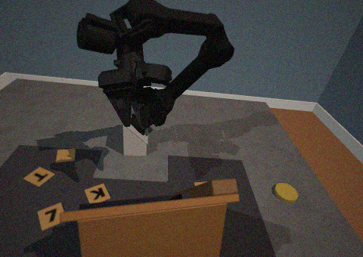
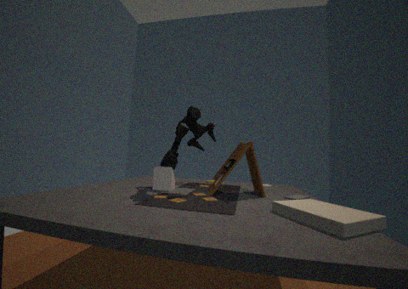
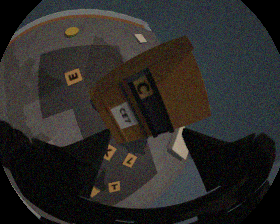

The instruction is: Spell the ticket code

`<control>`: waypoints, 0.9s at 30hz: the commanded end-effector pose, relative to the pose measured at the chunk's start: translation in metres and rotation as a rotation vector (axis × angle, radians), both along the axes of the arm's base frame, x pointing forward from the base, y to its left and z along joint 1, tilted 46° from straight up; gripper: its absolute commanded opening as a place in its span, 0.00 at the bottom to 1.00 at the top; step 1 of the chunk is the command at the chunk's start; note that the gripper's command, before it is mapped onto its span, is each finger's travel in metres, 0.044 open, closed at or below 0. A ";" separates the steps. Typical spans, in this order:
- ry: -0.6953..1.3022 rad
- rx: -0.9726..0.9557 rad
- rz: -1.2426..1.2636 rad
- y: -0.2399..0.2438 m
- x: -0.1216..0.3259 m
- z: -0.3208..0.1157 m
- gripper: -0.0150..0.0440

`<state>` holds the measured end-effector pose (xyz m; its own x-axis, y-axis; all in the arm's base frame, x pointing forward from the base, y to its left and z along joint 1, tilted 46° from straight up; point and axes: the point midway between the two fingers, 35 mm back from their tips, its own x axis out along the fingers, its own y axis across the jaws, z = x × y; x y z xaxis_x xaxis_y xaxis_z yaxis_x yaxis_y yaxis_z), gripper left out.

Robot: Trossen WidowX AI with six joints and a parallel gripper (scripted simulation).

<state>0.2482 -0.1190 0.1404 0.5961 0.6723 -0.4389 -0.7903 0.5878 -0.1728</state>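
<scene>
The wooden board (image 1: 153,230) (image 2: 257,174) (image 3: 186,95) stands tilted. Its dark rail (image 3: 158,119) holds a C tile (image 3: 143,87) near one end; the rest looks empty. The ticket (image 3: 124,115) seems to read CE7, last character uncertain. Loose on the mat are the E tile (image 3: 73,76), K tile (image 1: 97,193), T tile (image 1: 39,176) (image 3: 114,186), a tile resembling a 7 or turned L (image 1: 48,217) (image 3: 130,160), and one tile (image 1: 66,155) with an unreadable face. My gripper (image 1: 136,129) (image 2: 209,144) (image 3: 147,132) is open and empty, raised clear of the board.
A yellow disc (image 1: 286,192) (image 3: 72,32) lies beside the dark mat (image 1: 253,212) (image 2: 223,208). A pale flat box (image 2: 330,212) (image 3: 179,146) lies on the counter near the board. The counter's edge (image 2: 185,246) shows in the exterior view.
</scene>
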 end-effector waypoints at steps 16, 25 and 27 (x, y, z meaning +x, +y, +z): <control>-0.406 -0.270 0.007 -0.007 -0.037 0.008 1.00; -0.448 -0.335 0.220 0.029 -0.021 0.006 0.83; -0.478 -0.371 0.341 0.051 -0.015 0.005 0.83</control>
<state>0.2274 -0.0933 0.1471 0.6423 0.6637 -0.3834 -0.6909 0.2848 -0.6645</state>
